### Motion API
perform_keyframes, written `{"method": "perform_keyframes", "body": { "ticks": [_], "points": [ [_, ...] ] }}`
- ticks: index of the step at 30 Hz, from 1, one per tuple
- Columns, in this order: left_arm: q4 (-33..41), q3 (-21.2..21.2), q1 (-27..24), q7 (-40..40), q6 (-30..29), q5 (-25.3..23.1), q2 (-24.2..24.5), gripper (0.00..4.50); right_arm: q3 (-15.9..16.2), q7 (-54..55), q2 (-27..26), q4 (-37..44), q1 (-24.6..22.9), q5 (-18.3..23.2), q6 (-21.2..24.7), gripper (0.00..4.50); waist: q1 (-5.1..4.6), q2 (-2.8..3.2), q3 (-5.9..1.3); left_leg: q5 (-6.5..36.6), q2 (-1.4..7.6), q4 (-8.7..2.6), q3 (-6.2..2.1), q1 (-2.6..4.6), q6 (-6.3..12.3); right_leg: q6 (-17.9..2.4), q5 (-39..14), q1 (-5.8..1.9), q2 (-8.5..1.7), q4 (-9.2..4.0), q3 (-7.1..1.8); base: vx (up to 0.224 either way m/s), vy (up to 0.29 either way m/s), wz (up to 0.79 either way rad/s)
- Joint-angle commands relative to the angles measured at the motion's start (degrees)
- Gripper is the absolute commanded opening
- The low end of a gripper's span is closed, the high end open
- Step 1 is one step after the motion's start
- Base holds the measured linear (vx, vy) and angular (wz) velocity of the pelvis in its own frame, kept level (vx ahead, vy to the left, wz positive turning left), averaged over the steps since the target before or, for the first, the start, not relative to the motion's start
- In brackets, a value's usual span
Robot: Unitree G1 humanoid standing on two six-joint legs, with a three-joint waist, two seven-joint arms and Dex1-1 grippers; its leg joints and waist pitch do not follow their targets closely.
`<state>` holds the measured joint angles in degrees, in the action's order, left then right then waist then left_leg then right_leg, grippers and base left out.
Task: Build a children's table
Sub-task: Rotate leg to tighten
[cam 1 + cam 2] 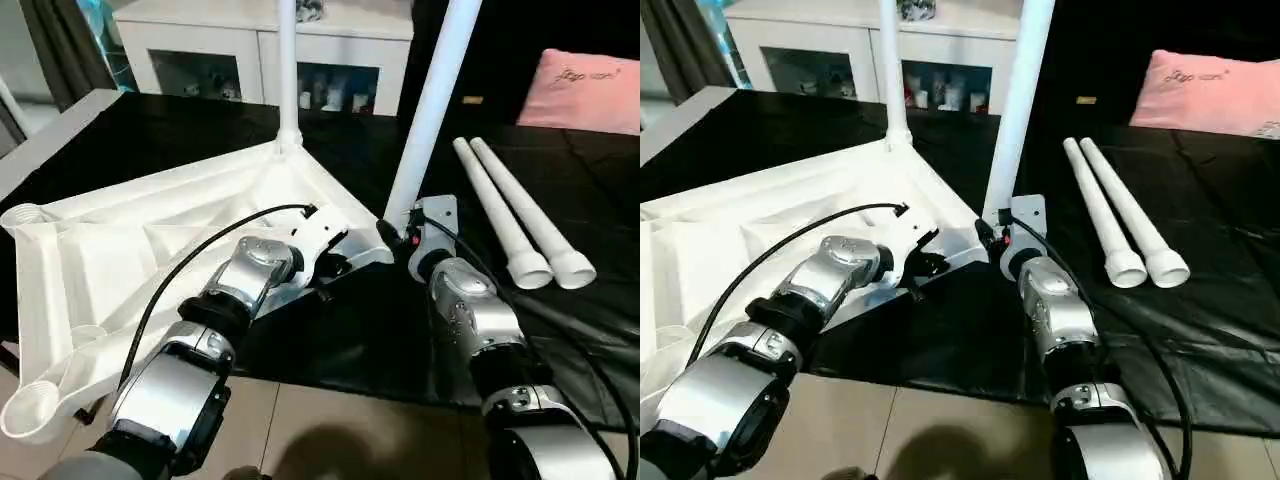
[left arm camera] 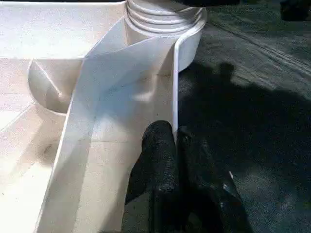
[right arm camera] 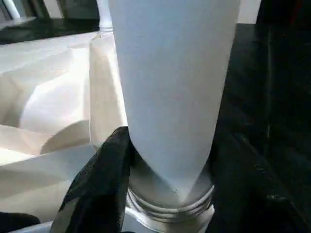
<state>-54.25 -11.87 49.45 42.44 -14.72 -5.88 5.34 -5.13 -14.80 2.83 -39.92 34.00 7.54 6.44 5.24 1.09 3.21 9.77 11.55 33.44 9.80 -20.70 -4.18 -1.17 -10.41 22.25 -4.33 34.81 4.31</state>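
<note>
Left eye view: pink cushion's [image 1: 590, 88] unreadable script.

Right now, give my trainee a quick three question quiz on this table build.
1. True or false: two loose legs lie side by side on the black cover.
2. What is the left pincer clamped on? A) a leg B) the tabletop's rim C) the pink cushion
3. Fill in: the right pincer holds the base of a ____ that stands at the tabletop's near corner.

Key: 1 true; 2 B; 3 leg.
</note>
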Motion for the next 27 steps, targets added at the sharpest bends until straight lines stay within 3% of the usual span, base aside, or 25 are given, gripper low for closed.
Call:
{"method": "perform_keyframes", "body": {
  "ticks": [1,4,6,7,9,12,13,15,17,19,27],
  "points": [
    [2.89,2.13,4.11,-2.99,2.3,0.94,0.15,0.0,1.05,-1.55,-1.95,-2.96,-2.3,1.75,1.92,2.82,0.16,0.16,-4.72,8.69,1.23,-3.6,-0.59,-0.19,2.35,-12.66,-3.82,-3.15,-4.07,-3.53,-2.62,0.05,-0.013,0.0],
    [2.92,1.47,3.53,-1.26,3.2,0.58,0.88,0.0,0.99,-3.8,-0.66,-0.7,-3.73,2.23,0.56,3.09,0.06,0.2,-5.61,-0.59,0.87,-2.36,-0.58,-0.86,5.99,-15.57,12.53,-3.21,-3.6,-1.59,-2.47,0.0,0.0,0.0],
    [3.04,1.05,3.06,0.13,3.79,0.41,1.5,0.0,0.76,-5.6,0.47,1.13,-4.86,2.68,-0.46,3.24,0.21,0.11,-5.78,-2.48,0.71,-1.85,-0.36,-0.96,7.87,-16.58,16.64,-3.0,-3.52,-1.28,-2.42,0.0,0.0,0.0],
    [3.04,1.05,3.06,0.13,3.79,0.41,1.5,0.0,0.76,-5.6,0.47,1.13,-4.86,2.68,-0.46,3.41,0.35,0.02,-5.61,-2.48,0.85,-1.75,-0.3,-1.17,9.85,-17.15,17.92,-2.81,-3.66,-1.2,-2.3,0.0,0.0,0.0],
    [3.2,0.67,2.6,1.53,4.42,0.33,2.09,0.0,0.3,-7.04,1.63,2.54,-5.76,3.15,-1.44,3.61,0.51,0.17,-5.35,0.37,1.15,-1.88,-0.22,-0.98,9.87,-17.15,12.89,-2.65,-3.83,-1.74,-2.21,0.0,0.0,0.0],
    [3.11,-0.37,1.55,5.48,6.12,0.07,3.85,0.0,-1.16,-12.3,5.31,6.4,-7.75,5.04,-3.39,3.7,0.63,0.22,-4.86,4.59,1.47,-2.32,-0.18,-0.8,8.07,-16.18,5.69,-2.56,-3.86,-2.48,-2.32,0.0,0.0,0.0],
    [2.98,-1.23,0.99,7.97,7.45,-0.14,4.85,0.0,-1.64,-15.42,7.4,8.03,-8.42,5.67,-4.17,3.97,0.71,0.1,-4.69,6.3,1.45,-2.44,-0.13,-0.77,7.39,-15.61,3.2,-2.62,-3.83,-2.8,-2.37,0.0,0.0,0.0],
    [2.94,-2.39,0.27,11.18,8.7,-0.47,6.23,0.0,-2.06,-20.45,10.28,10.31,-9.15,6.93,-4.32,4.07,0.87,0.12,-4.46,8.38,1.53,-2.63,-0.07,-0.59,6.37,-14.86,-0.14,-2.59,-3.83,-3.18,-2.47,0.0,0.0,0.0],
    [2.95,-3.31,-0.22,13.72,10.1,-0.89,7.47,0.0,-1.26,-25.97,13.06,12.57,-9.96,8.05,-3.82,4.07,0.79,0.04,-4.19,10.52,1.47,-2.92,-0.13,-0.53,5.29,-14.04,-4.25,-2.73,-3.84,-3.57,-2.4,0.0,0.0,0.0],
    [2.96,-4.18,-0.66,16.5,12.08,-1.25,8.78,0.0,-0.09,-30.92,15.67,15.3,-10.88,8.86,-2.89,4.46,0.96,-0.04,-4.08,11.56,1.54,-3.06,-0.16,-0.32,4.63,-13.12,-7.0,-2.75,-3.91,-3.92,-2.51,0.0,0.0,0.0],
    [4.83,-6.47,-1.95,26.9,16.84,-0.79,11.94,0.0,3.87,-42.67,21.48,19.61,-11.86,10.36,0.04,4.48,1.6,0.0,-4.32,9.93,1.76,-2.95,-0.08,-0.3,4.48,-14.07,-5.47,-2.57,-3.88,-3.57,-2.5,0.0,0.0,0.0]
  ]
}}
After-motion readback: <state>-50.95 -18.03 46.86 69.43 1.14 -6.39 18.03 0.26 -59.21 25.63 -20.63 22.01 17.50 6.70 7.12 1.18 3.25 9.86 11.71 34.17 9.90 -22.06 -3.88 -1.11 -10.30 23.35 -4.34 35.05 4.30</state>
